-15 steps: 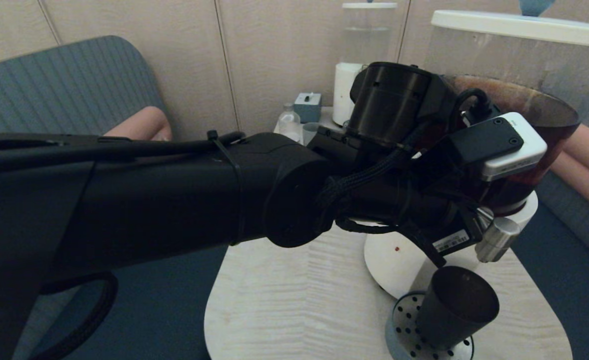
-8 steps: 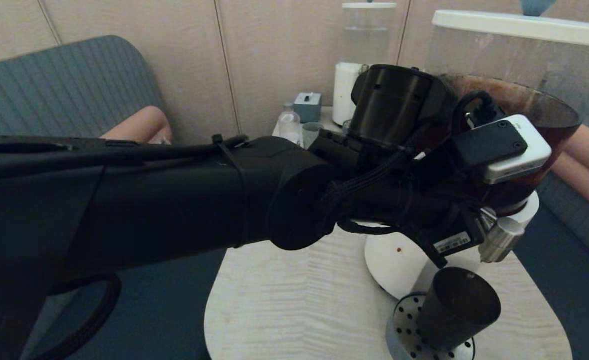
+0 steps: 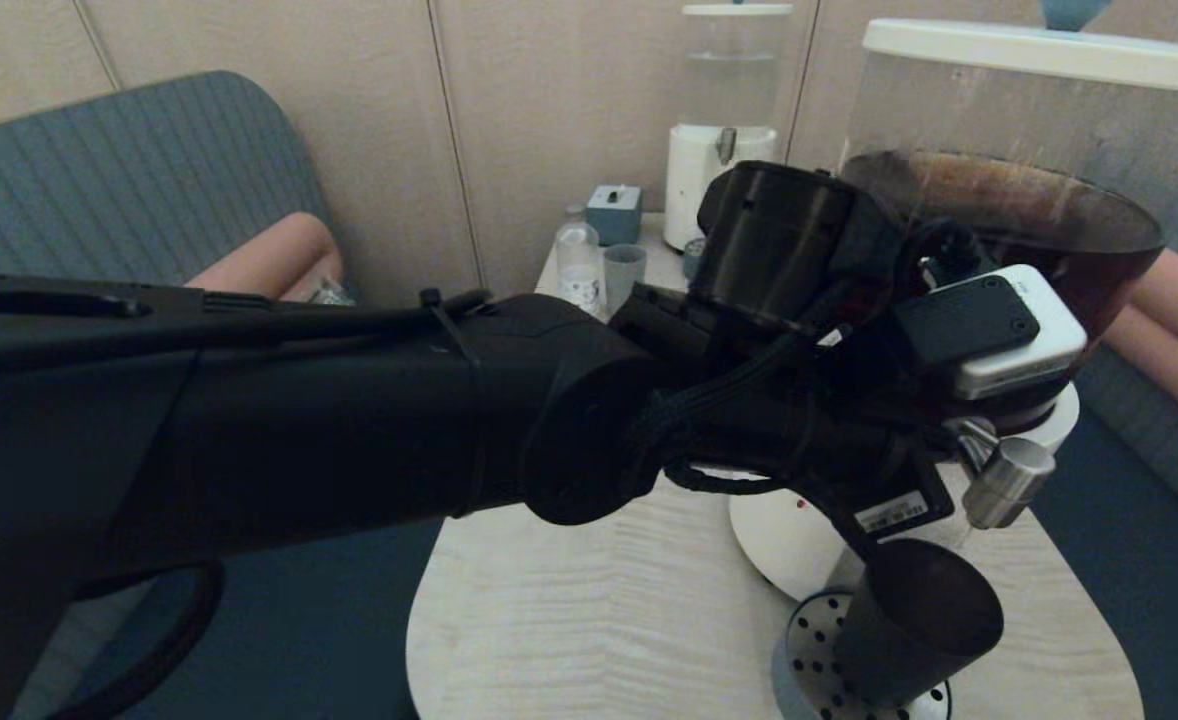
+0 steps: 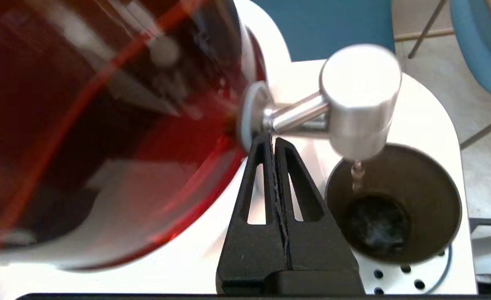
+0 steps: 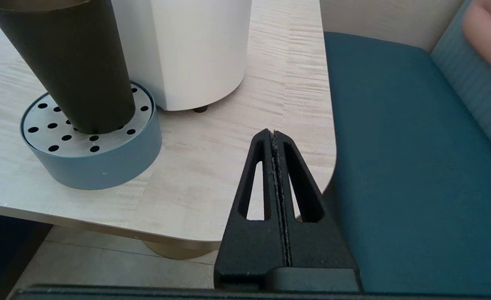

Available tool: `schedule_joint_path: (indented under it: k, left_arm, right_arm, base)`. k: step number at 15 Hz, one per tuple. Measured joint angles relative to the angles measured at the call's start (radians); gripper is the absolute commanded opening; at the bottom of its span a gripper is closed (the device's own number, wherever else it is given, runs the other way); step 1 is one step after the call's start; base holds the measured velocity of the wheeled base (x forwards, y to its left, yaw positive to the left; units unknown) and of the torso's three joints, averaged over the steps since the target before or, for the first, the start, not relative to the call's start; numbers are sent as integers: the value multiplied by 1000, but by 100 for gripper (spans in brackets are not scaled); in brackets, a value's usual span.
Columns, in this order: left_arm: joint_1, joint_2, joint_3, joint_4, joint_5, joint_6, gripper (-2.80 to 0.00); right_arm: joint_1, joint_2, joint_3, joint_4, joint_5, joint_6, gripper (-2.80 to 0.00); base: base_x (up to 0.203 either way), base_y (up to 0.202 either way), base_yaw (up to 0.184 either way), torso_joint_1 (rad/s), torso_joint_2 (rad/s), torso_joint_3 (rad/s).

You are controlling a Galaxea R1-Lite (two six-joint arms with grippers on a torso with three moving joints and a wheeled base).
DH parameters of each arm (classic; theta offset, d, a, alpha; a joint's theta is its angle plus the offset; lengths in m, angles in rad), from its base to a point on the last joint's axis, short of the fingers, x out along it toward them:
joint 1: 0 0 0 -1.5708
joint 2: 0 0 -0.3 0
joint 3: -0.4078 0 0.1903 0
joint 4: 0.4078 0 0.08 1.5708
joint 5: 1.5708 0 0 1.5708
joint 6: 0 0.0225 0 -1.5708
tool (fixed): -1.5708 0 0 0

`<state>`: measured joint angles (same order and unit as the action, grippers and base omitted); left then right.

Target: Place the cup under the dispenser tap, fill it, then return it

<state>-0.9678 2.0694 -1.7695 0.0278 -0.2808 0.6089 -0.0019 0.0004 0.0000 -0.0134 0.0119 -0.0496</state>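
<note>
One cup (image 4: 393, 208) beside left tool (image 4: 270, 139)

All three views share the cup (image 3: 914, 625) closely.

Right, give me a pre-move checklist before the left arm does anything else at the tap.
1. The cup sits under the dispenser tap, on the perforated drip tray: ok.
2. Liquid is flowing: a thin stream falls from the tap into the cup: ok.
3. Fill level: dark liquid only at the bottom in the left wrist view, so not ready to return: not ok.
4. Left gripper, shut, tips against the tap's stem beside the dark brown tank: ok.
5. Right gripper, shut, parked off the table's edge, apart from the cup: ok.
6. Cup upright and steady on the tray: ok.
</note>
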Motion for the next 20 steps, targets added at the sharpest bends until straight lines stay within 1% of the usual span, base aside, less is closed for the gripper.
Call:
schedule_joint_path:
  k: [6, 8, 13, 20]
  left_arm:
    - [0, -88, 116, -8, 4, -1, -280]
    - [0, -112, 136, -9, 5, -1, -280]
    - [-1, -132, 139, -8, 6, -5, -280]
    - [-2, -98, 100, -7, 6, -9, -280]
  right_arm:
    - [0, 0, 0, 0, 0, 0, -280]
    - [0, 0, 0, 0, 0, 0, -280]
    - [0, 0, 0, 0, 0, 0, -280]
    - [0, 0, 0, 0, 0, 0, -280]
  base:
    - [0, 0, 0, 0, 0, 0]
    - [0, 0, 0, 0, 0, 0]
    - [0, 0, 0, 0, 0, 0]
    - [0, 0, 0, 0, 0, 0]
